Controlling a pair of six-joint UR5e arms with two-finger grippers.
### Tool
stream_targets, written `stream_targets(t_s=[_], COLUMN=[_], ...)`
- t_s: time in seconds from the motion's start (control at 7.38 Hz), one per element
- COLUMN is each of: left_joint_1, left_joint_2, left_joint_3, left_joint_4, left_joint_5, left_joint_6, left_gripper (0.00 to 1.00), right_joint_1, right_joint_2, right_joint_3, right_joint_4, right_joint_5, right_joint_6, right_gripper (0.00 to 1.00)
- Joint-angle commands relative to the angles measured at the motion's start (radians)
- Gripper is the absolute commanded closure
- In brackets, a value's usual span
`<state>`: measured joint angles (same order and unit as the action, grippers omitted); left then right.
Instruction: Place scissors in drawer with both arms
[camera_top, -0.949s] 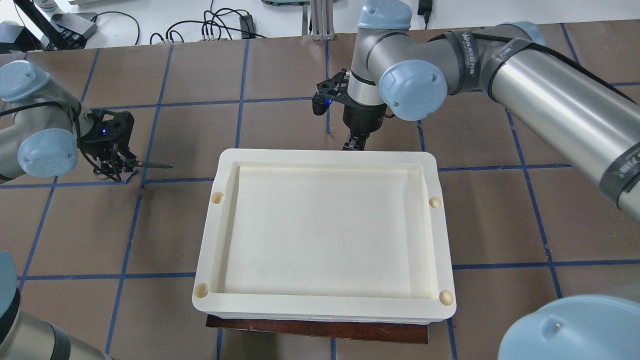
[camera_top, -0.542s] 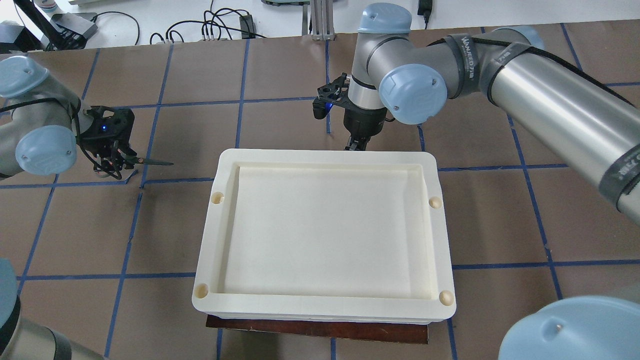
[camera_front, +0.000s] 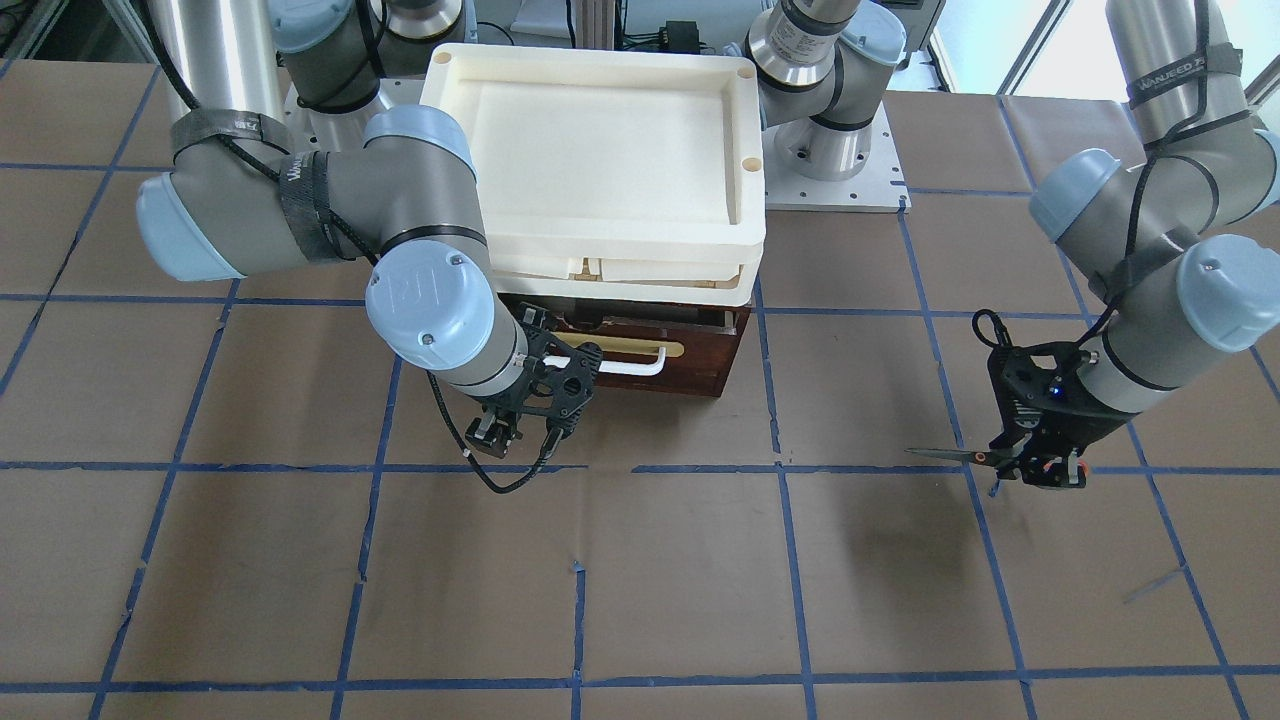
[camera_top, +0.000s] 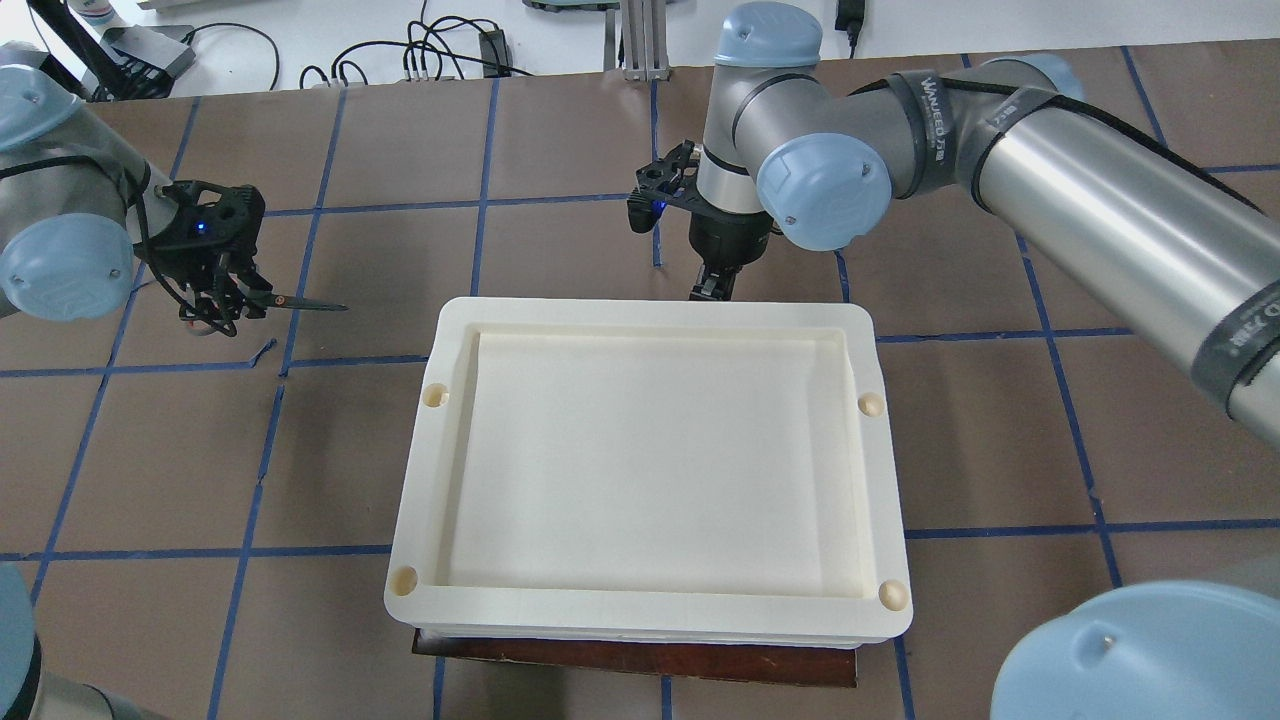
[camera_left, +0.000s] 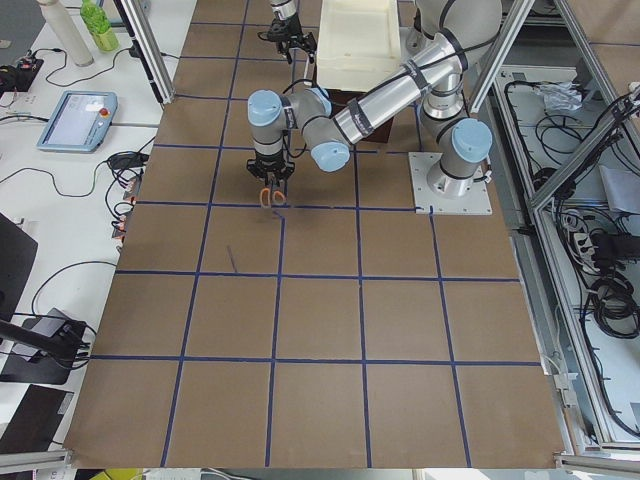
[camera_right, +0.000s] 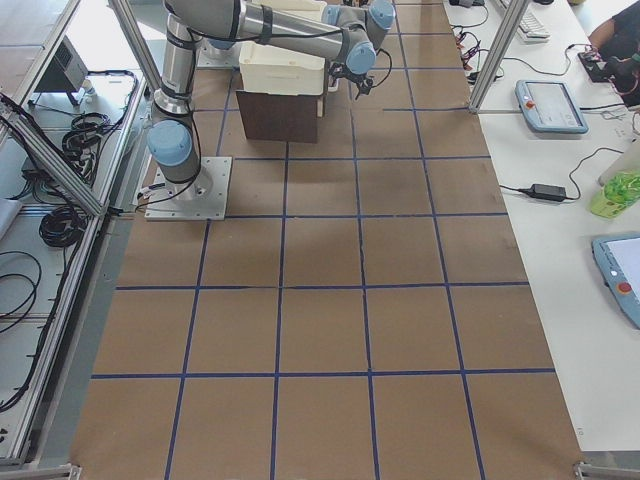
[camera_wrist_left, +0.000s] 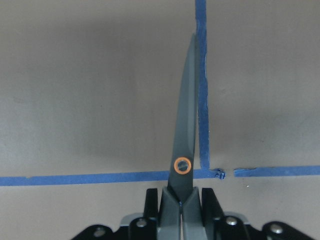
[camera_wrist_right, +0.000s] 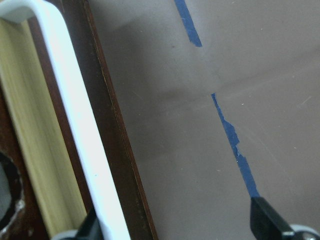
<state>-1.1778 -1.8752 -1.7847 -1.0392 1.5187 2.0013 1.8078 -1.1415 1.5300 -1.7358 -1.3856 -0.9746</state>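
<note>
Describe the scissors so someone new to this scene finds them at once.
Start at the cream tray stacked on the dark wooden drawer mid-table, then look toward the robot's left arm. The left gripper there is shut on the scissors, whose blades stick out toward the tray. Their thin dark blades and orange pivot ring set them apart from the bulky black gripper.

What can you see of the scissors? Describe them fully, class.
The scissors are small, with dark grey, metal-looking blades shut together and an orange ring at the pivot. The left gripper clamps the handle end, whose orange loops still show. The blades stick out roughly level over the brown table, beside a blue tape line.
</note>
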Motion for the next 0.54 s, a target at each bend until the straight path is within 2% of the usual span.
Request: stream_targets(t_s=[0.0, 0.41], left_joint_1=[-0.02, -0.02], left_joint_2=[0.019, 0.041], left_joint_3=[0.001, 0.02], left_joint_4=[-0.01, -0.048], left_joint_5=[-0.002, -0.051], left_joint_6=[-0.033, -0.033], left_gripper=[0.84, 0.84], right_joint_1=[-0.001, -0.004], right_joint_2=[0.016, 0.052], right_joint_3=[-0.007, -0.082], right_joint_4=[-0.025, -0.024], right_joint_5=[-0.006, -0.013], right_joint_6=[0.002, 0.005], right_gripper=[0.0, 0.0])
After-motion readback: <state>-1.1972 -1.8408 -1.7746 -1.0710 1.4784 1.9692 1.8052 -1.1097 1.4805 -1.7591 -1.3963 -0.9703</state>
